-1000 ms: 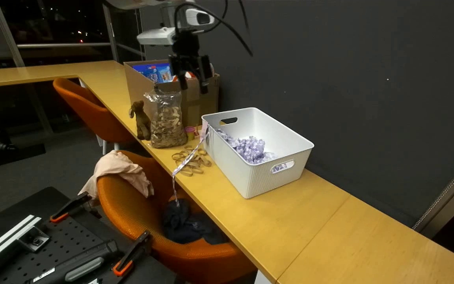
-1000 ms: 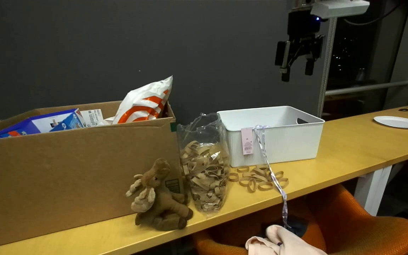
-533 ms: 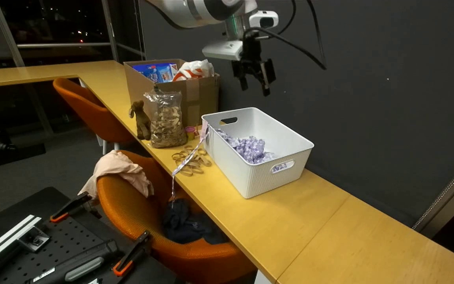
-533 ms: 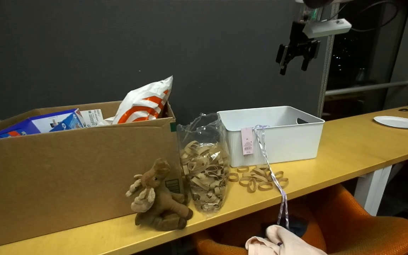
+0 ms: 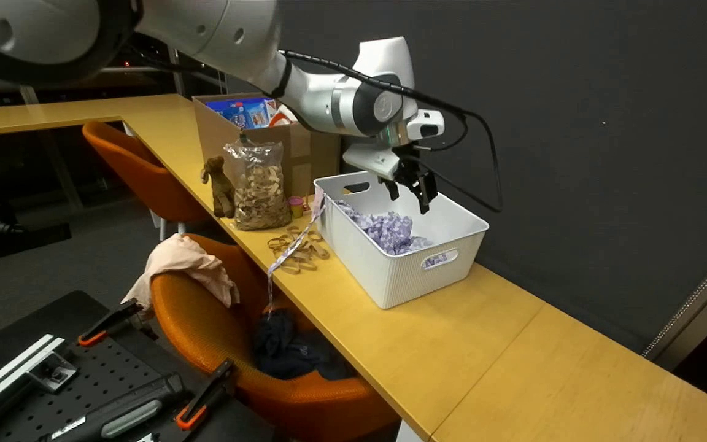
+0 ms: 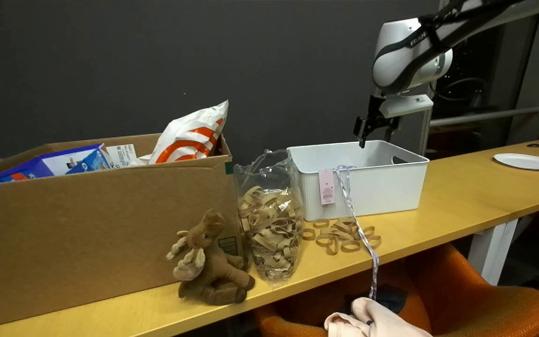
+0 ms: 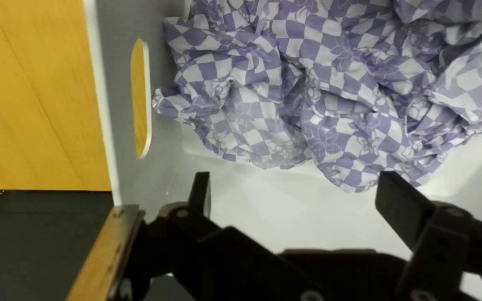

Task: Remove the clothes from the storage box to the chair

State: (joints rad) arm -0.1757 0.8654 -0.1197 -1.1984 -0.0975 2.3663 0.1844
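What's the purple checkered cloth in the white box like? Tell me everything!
The cloth has purple and white checks with outlined flowers, and looks thin. It lies crumpled in loose folds on the bottom of the white box. The open gripper isn't holding it. A matching strap hangs down outside; whether they join is hidden.

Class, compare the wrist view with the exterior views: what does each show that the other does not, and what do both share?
Only the wrist view: the cloth sharp enough to tell its flower print.
Only the exterior views: chair, pink garment, toy, carton, bag of bands.
Shared: box, table and open hand. In an exterior view, the cloth shows too, less sharply.
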